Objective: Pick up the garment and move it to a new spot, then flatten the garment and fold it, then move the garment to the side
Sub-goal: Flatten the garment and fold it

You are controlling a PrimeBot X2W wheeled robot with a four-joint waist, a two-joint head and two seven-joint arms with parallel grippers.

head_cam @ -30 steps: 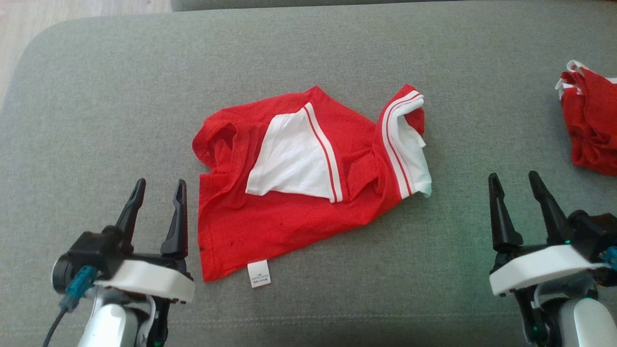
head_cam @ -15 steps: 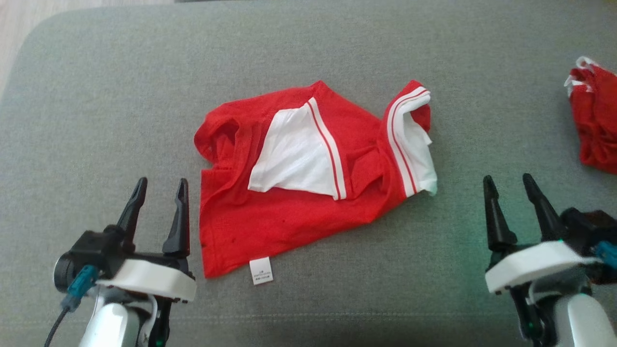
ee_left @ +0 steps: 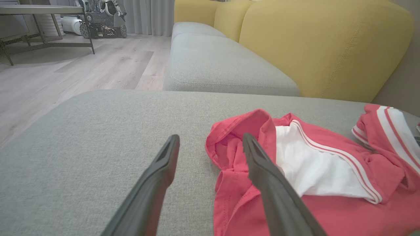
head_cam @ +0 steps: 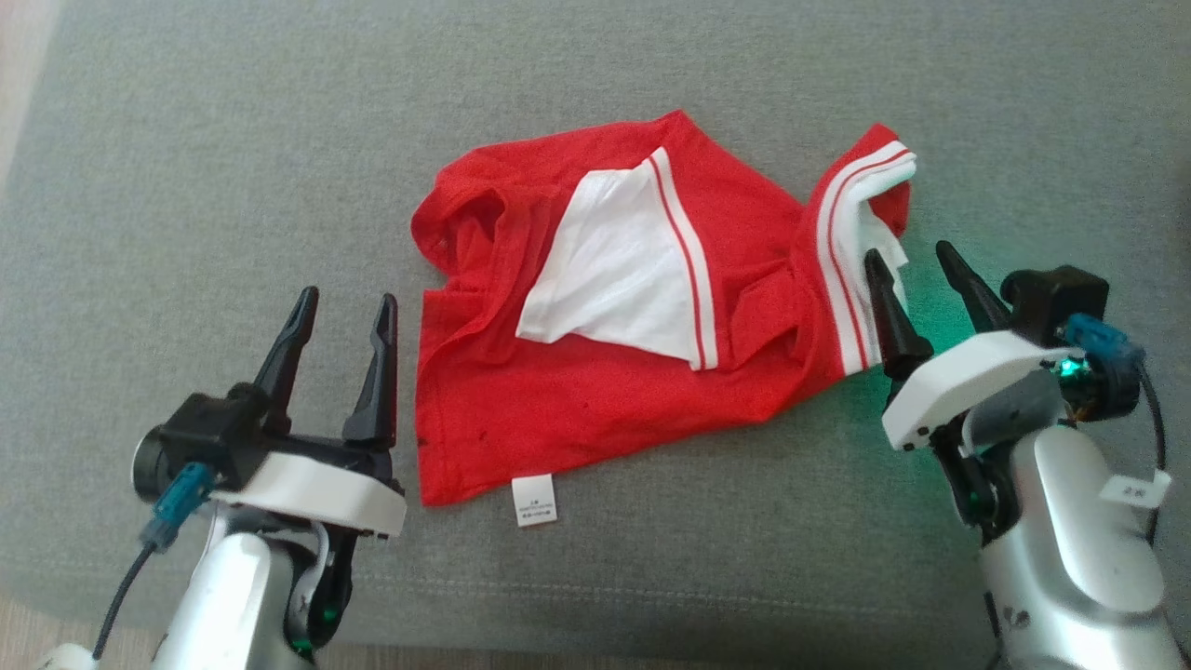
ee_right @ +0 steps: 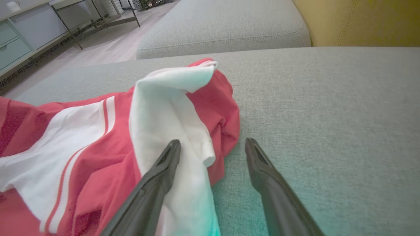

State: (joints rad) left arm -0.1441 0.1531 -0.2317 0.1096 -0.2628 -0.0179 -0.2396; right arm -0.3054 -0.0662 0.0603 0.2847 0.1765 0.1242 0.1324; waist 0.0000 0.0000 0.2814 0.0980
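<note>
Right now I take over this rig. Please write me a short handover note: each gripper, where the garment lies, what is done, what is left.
Left gripper: open, empty, beside the left edge of the crumpled red fabric shirt with white striped panels.
Right gripper: open, empty, one finger over the shirt's white sleeve end, no grip yet.
Shirt: on the grey fabric sofa cushion, white care label toward the robot.
Done: no flattening or folding visible.
Left: grasp, relocate, flatten, fold, move aside.
</note>
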